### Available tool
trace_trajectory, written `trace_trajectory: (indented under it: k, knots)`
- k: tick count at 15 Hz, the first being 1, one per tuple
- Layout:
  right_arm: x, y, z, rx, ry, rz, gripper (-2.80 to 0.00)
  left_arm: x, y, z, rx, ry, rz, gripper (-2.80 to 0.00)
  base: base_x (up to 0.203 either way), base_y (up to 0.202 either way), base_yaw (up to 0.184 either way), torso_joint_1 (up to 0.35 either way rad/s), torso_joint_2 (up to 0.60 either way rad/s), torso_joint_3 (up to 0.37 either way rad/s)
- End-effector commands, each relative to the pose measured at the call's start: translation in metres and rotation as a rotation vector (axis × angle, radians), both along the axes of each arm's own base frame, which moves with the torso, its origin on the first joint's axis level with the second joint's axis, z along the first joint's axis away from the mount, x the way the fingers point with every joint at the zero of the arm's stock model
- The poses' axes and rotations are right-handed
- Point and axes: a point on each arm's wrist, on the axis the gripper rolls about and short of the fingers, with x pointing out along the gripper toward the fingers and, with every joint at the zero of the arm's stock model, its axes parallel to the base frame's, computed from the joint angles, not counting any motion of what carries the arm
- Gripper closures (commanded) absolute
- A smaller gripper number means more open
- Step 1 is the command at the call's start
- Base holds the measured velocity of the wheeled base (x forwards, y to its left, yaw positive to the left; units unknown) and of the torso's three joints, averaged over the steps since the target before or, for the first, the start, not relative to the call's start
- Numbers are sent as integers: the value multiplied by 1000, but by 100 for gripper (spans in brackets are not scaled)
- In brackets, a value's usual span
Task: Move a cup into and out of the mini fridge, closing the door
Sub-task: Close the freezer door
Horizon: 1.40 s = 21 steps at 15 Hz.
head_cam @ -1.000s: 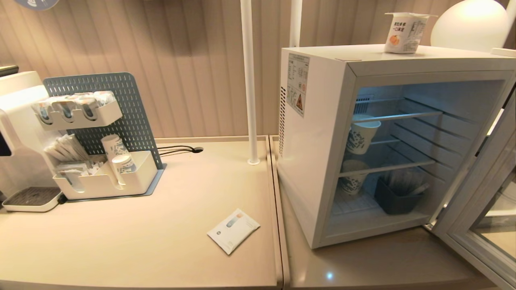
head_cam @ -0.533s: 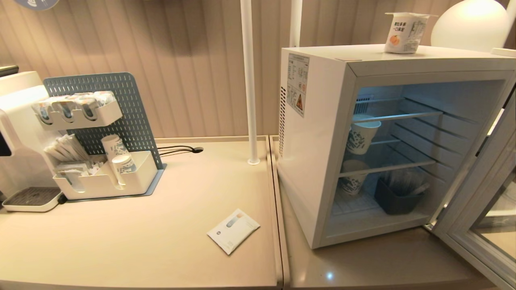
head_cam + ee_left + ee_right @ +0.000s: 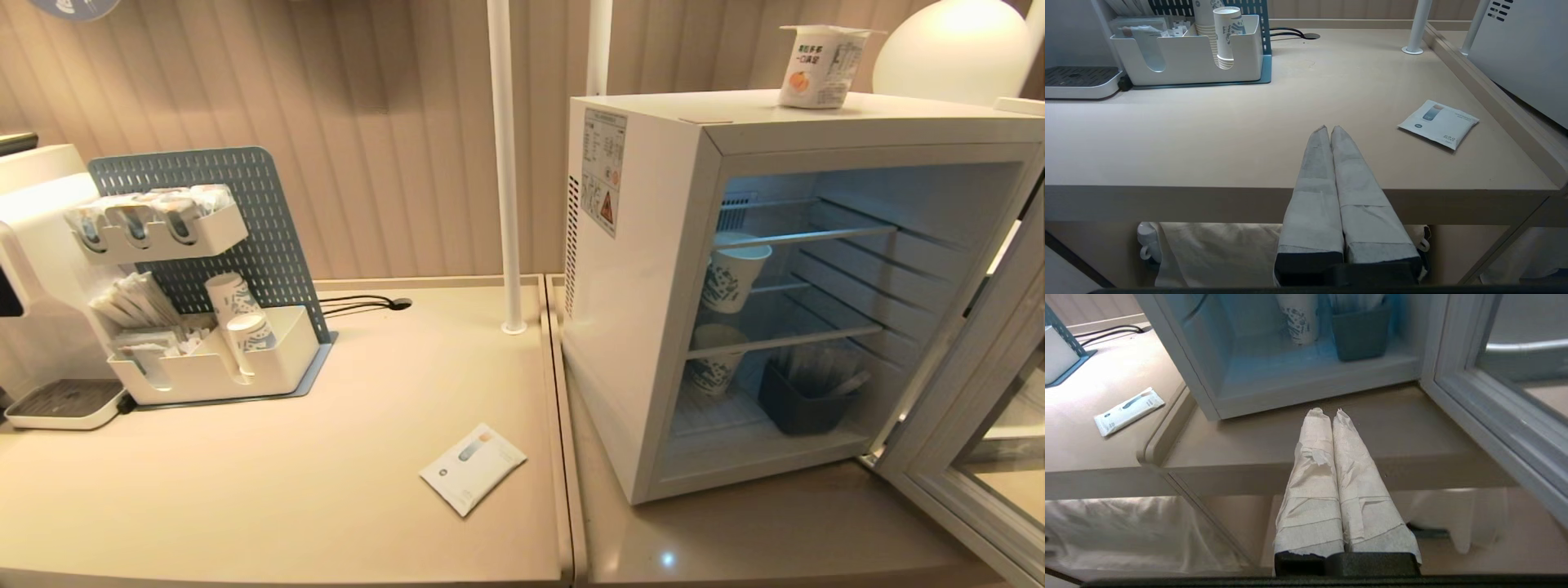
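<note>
White cup (image 3: 821,65) atop fridge (image 3: 645,269), door (image 3: 963,425) swung wide. Left hand (image 3: 1329,130) clenched, empty, parked at counter (image 3: 1208,134) edge. Right hand (image 3: 1326,413) clenched, empty, low before fridge; needs raising, opening, then gripping cup squarely.

The door (image 3: 963,457) runs off the head view's right edge.

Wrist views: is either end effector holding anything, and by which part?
Nothing is held. The left end effector and right end effector are both shut on nothing; the cup stands untouched atop the mini fridge.
</note>
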Motion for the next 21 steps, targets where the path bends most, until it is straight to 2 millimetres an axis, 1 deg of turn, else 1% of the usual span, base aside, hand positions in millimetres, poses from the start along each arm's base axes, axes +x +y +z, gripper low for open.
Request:
trace_trajectory:
  k: [1, 2, 6, 10, 13, 14, 15, 17, 18, 20, 21]
  knots:
    - [-1, 0, 2, -68, -17, 5, 0, 0, 0, 0, -1, 1, 1, 0, 0, 0, 0, 0, 0, 0]
    - [-2, 0, 3, -135, -28, 16, 0, 0, 0, 0, -1, 1, 1, 0, 0, 0, 0, 0, 0, 0]
    - [-1, 2, 5, -223, -75, 108, 0, 0, 0, 0, 1, 1, 1, 0, 0, 0, 0, 0, 0, 0]
    - [-1, 1, 4, -156, -47, 82, 0, 0, 0, 0, 1, 1, 1, 0, 0, 0, 0, 0, 0, 0]
    - [0, 2, 5, -249, -53, 130, 0, 0, 0, 0, 1, 1, 1, 0, 0, 0, 0, 0, 0, 0]
    - [2, 2, 5, -225, -27, 126, 0, 0, 0, 0, 1, 1, 1, 0, 0, 0, 0, 0, 0, 0]
    - [2, 2, 5, -157, -13, 102, 0, 0, 0, 0, 1, 1, 1, 0, 0, 0, 0, 0, 0, 0]
    - [-1, 1, 3, -113, -59, 71, 0, 0, 0, 0, -1, 1, 1, 0, 0, 0, 0, 0, 0, 0]
    - [1, 1, 5, -101, -94, 64, 0, 0, 0, 0, 0, 1, 1, 0, 0, 0, 0, 0, 0, 0]
    - [5, 1, 11, -101, -240, 47, 0, 0, 0, 0, 1, 1, 1, 0, 0, 0, 0, 0, 0, 0]
    - [4, 1, 14, -105, -248, 42, 0, 0, 0, 0, 1, 1, 1, 0, 0, 0, 0, 0, 0, 0]
